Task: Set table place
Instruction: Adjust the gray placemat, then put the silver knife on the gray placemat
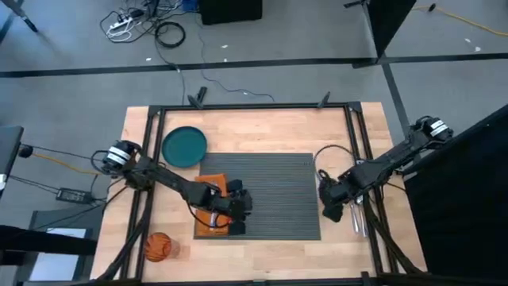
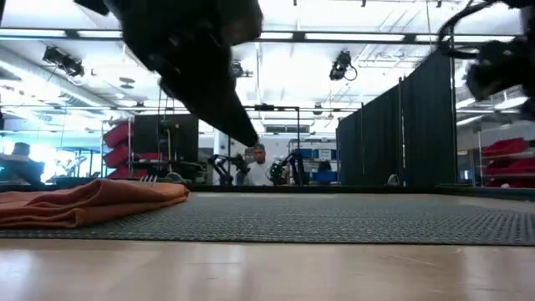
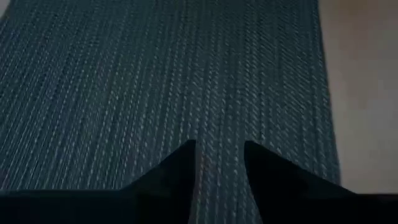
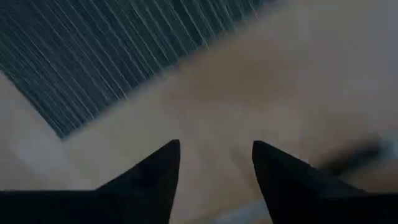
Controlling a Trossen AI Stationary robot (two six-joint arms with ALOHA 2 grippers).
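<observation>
left pincer [image 1: 238, 208] low over placemat [image 1: 278, 191] | right pincer [image 1: 332, 208] beside placemat

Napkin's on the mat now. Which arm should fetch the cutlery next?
Probably the right: the right gripper hovers, fingers apart, beside the cutlery off the placemat's right edge. The left gripper is just right of the napkin, across the mat.
</observation>
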